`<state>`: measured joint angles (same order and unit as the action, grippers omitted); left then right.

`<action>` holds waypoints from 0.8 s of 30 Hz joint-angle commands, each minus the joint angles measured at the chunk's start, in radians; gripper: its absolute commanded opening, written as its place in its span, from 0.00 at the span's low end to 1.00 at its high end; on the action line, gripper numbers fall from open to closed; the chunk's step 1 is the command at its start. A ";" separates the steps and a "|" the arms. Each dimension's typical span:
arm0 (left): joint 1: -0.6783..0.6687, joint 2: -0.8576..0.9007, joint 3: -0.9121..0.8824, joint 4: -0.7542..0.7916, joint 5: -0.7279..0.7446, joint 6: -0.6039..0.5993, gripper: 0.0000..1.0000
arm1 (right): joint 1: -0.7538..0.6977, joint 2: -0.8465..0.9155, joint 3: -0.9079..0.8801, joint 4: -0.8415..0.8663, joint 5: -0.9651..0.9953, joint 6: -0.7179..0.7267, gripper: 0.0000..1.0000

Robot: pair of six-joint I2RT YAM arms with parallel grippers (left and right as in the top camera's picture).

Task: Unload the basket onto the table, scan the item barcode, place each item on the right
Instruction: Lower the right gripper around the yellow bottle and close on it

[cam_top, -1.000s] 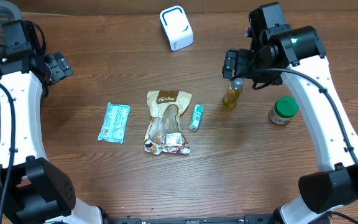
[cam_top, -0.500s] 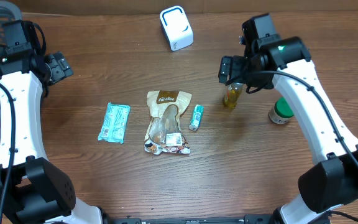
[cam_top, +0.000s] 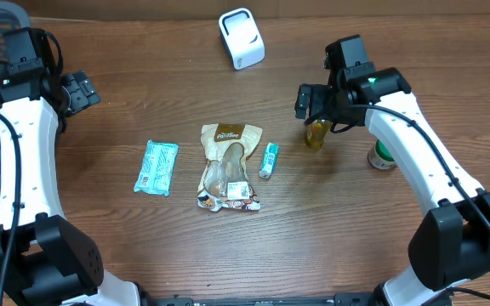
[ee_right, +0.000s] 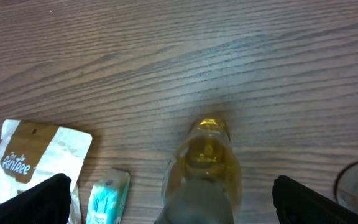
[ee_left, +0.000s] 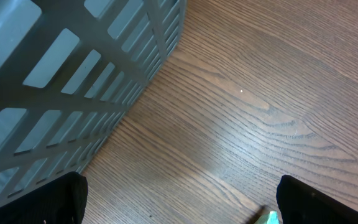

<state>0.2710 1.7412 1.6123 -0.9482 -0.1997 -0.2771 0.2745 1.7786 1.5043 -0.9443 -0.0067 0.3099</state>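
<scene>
Wooden table (cam_top: 356,246), overhead survey. Right gripper (cam_top: 317,104): jaws spread wide, poised above the upright yellow bottle (cam_top: 316,136), which stands right of centre; the wrist view shows the bottle's cap (ee_right: 207,152) between the two fingers, ungripped. Left gripper (cam_top: 76,87): jaws spread, holding nothing, at the far left beside the grey basket (ee_left: 55,74). White scanner (cam_top: 242,38): far edge, centre. Snack pouch (cam_top: 228,166): centre, lying flat. Small tube (cam_top: 268,159): just right of the pouch. Teal packet (cam_top: 157,167): left of the pouch. Green-lidded jar (cam_top: 384,153): right of the bottle, near it.
</scene>
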 commanded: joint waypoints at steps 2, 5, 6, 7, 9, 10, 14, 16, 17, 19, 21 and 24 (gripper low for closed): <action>0.010 -0.009 0.018 0.003 -0.013 0.012 0.99 | 0.000 0.006 -0.053 0.044 0.013 -0.005 1.00; 0.010 -0.009 0.018 0.003 -0.013 0.012 1.00 | 0.000 0.006 -0.089 0.083 0.013 -0.005 1.00; 0.010 -0.009 0.018 0.003 -0.013 0.012 1.00 | 0.000 0.006 -0.097 0.092 0.013 -0.005 1.00; 0.010 -0.009 0.018 0.003 -0.013 0.011 1.00 | 0.000 0.006 -0.104 0.099 0.013 -0.005 1.00; 0.010 -0.009 0.018 0.003 -0.013 0.012 0.99 | 0.000 0.006 -0.111 0.105 0.013 -0.005 1.00; 0.010 -0.009 0.018 0.003 -0.013 0.011 1.00 | 0.000 0.006 -0.111 0.106 0.013 -0.005 1.00; 0.010 -0.009 0.018 0.003 -0.013 0.012 0.99 | 0.000 0.006 -0.111 0.106 0.013 -0.005 0.98; 0.010 -0.009 0.018 0.003 -0.013 0.012 1.00 | 0.000 0.006 -0.111 0.105 0.013 -0.005 0.98; 0.010 -0.009 0.018 0.003 -0.013 0.011 1.00 | 0.000 0.006 -0.111 0.105 0.013 -0.005 0.98; 0.010 -0.009 0.018 0.003 -0.013 0.012 1.00 | -0.001 0.006 -0.111 0.105 0.013 -0.005 0.98; 0.010 -0.009 0.018 0.003 -0.013 0.011 0.99 | 0.000 0.006 -0.111 0.105 0.013 -0.005 0.98; 0.010 -0.009 0.018 0.003 -0.013 0.011 0.99 | 0.000 0.006 -0.111 0.105 0.013 -0.005 0.98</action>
<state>0.2710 1.7412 1.6123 -0.9482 -0.1993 -0.2771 0.2745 1.7805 1.3975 -0.8459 -0.0067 0.3099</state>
